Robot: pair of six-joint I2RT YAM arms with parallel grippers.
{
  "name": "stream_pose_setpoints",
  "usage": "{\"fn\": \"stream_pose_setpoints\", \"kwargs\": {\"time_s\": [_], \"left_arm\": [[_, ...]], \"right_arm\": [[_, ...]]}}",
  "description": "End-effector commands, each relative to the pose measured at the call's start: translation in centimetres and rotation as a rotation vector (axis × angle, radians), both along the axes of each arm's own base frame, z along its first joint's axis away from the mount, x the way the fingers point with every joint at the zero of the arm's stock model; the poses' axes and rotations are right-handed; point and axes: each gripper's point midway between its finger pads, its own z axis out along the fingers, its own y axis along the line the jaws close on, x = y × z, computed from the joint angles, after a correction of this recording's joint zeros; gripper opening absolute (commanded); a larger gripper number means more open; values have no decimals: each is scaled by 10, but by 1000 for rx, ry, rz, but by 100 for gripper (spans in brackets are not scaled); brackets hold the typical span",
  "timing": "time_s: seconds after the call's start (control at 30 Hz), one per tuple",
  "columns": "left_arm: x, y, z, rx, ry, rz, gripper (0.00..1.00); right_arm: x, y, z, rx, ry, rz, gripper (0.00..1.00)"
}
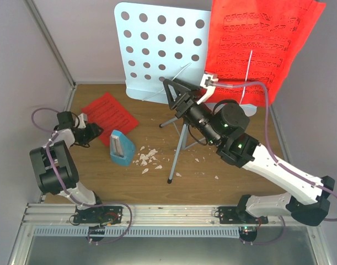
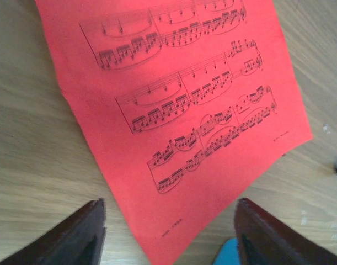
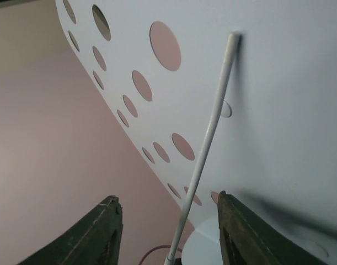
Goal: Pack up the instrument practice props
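Currently left claw (image 2: 169, 205) released, above the red sheet-music page (image 2: 185, 110) lying far-left on the desk (image 2: 36, 165). Right claw (image 3: 167, 197) also released, up at the pale-blue music stand (image 3: 267, 110) mid-desk, thin white rod (image 3: 209, 138) between its jaws.

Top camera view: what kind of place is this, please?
Probably a robot test booth: a wooden table closed in by plain walls, two robot arms fixed to a metal rail at its near edge, a music stand as prop.
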Motion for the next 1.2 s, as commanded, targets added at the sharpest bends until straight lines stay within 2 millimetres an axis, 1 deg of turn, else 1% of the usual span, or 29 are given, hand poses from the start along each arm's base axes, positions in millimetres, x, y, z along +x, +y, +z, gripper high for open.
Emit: {"fn": "stream_pose_setpoints", "kwargs": {"time_s": [0.0,0.07,0.13,0.2,0.3,0.33,0.37,0.4,0.43,0.53,0.6,0.67,0.77,0.8,0.9,0.97,1.07,1.17], "left_arm": [[6,23,28,153,-62,63,71],[4,32,36,205,-74,97,81],[2,40,46,254,-92,127,89],[-1,48,57,302,-111,169,98],[-9,63,76,384,-146,254,99],[-12,67,86,410,-172,279,99],[-15,70,98,438,-202,304,99],[-18,73,115,466,-248,326,99],[-21,73,127,485,-285,338,99],[-29,67,164,502,-389,344,99],[-32,54,189,473,-458,307,99],[-31,35,215,440,-516,254,97],[-31,-3,262,412,-614,150,94],[-33,-18,284,404,-660,111,93],[-47,-56,340,361,-793,32,91],[-61,-73,371,320,-860,9,90],[-83,-96,412,254,-949,-36,89],[-109,-119,448,162,-1056,-123,86]], "right_arm": [[-10,-9,8,23,-16,15,52],[-11,-8,8,18,-15,26,58],[-15,-7,7,9,-17,49,67],[-19,-4,4,-6,-18,76,73],[-32,2,-4,-51,-40,147,83],[-36,4,-9,-72,-44,170,86],[-40,5,-15,-94,-44,193,88],[-44,5,-19,-114,-45,212,90],[-48,4,-24,-136,-47,227,90],[-58,-1,-42,-198,-48,253,92],[-67,-6,-55,-253,-56,280,92],[-75,-14,-62,-312,-72,285,92],[-83,-31,-67,-398,-99,264,92],[-86,-39,-65,-417,-113,251,92],[-97,-63,-52,-428,-164,217,92],[-100,-80,-40,-427,-202,172,92],[-104,-101,-19,-425,-260,102,91],[-101,-119,2,-420,-299,13,90]]}}
